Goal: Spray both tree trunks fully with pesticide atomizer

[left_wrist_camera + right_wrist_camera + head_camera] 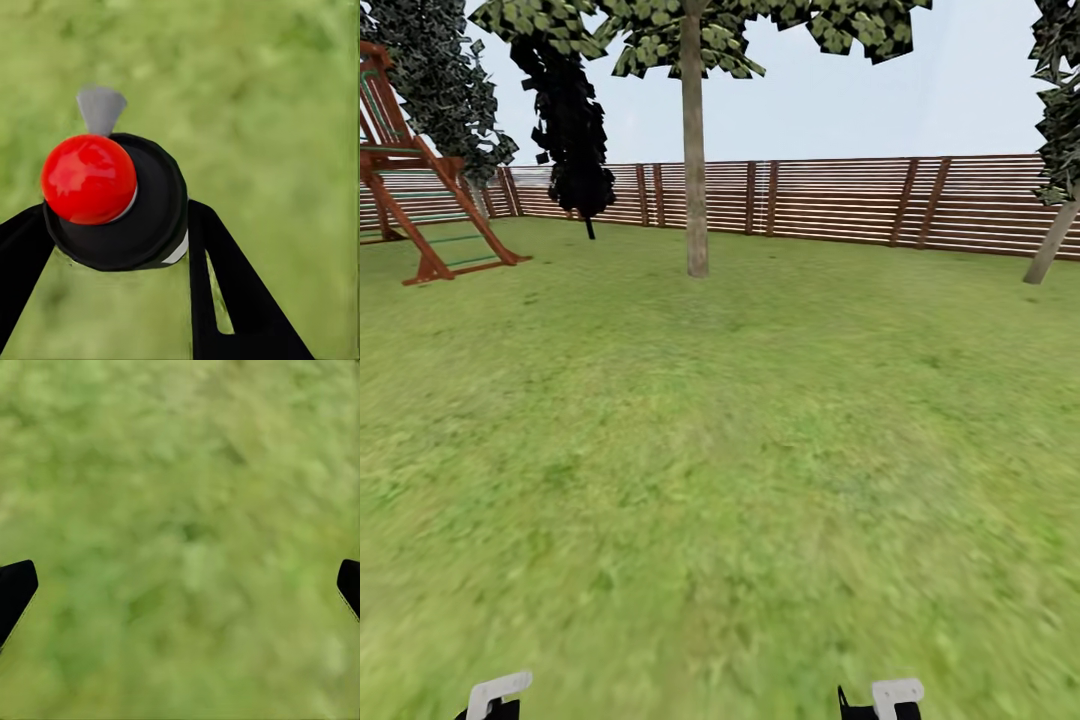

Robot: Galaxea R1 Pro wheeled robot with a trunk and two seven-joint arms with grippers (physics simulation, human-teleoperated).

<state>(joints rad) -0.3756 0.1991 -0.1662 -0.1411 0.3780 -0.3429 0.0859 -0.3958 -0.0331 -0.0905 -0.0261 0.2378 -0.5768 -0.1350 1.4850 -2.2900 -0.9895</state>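
My left gripper (116, 221) is shut on the pesticide atomizer (112, 199), a black-capped bottle with a red ball top and a grey nozzle, held above the grass floor (720, 450). My right gripper (184, 585) is open over bare grass, nothing between its fingers. One tree (695, 150) stands straight ahead at the far side of the lawn, with a pale tree trunk (696, 200). A second tree's leaning trunk (1052, 245) rises at the far right by the fence. Both trunks are far from my grippers. Pesticide is out of view.
A brown slat fence (840, 200) closes the lawn's far side. A wooden play frame (420, 190) stands at the far left. A black conifer (575, 130) stands left of the middle tree. Open grass lies between me and the trees.
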